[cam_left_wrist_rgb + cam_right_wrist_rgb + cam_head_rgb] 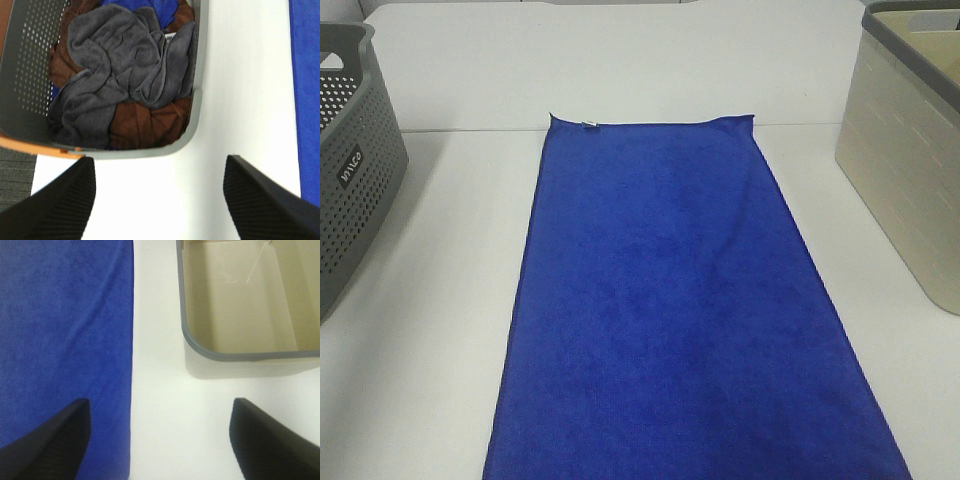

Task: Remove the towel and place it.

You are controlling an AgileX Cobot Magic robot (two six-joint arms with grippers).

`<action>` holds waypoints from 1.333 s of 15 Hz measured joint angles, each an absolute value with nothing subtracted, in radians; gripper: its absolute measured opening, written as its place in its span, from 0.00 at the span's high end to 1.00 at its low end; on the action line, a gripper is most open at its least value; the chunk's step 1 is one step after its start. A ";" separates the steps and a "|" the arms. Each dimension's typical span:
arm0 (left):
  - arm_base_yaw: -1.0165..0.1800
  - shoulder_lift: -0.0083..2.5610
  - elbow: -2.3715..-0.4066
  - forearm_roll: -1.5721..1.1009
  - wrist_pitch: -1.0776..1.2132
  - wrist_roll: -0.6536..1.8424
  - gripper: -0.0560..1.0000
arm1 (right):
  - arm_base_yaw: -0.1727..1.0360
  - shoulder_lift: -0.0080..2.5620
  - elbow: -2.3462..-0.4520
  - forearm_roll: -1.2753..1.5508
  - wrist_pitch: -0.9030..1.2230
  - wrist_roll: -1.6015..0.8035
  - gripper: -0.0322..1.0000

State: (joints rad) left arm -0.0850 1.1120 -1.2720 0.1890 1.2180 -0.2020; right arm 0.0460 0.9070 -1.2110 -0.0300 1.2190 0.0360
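On the white surface [440, 300], centre: one towel [670, 320], royal blue, plush, spread flat and lengthwise from the far middle toward the near edge, where it runs out of the high view. Small white tag [588, 126] at its far left corner; far right corner slightly turned up. Nothing rests on the towel.

Left of the towel, well apart from it: one grey basket [350, 170], perforated walls, partly cut off by the edge of the view. Contents as seen from the left wrist camera: a crumpled grey cloth [120, 65] on top, a brown cloth [145, 122] beneath and beside it, and a scrap of blue cloth [150, 10] at the far end.

Right of the towel, apart from it: one beige bin [905, 170] with a grey rim; its inside floor shows bare in the right wrist view.

Left pincer [160, 200]: jaws spread wide, holding nothing, above bare surface between the grey basket and the towel's left edge.

Right pincer [160, 440]: jaws spread wide, holding nothing, above the towel's right edge and the strip of surface next to the beige bin; one fingertip [55, 440] lies over the blue fabric, contact not discernible.
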 joint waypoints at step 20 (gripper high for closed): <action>-0.085 -0.005 -0.555 0.163 1.174 -0.186 0.31 | 0.046 -0.004 -0.498 -0.051 1.220 -0.005 0.24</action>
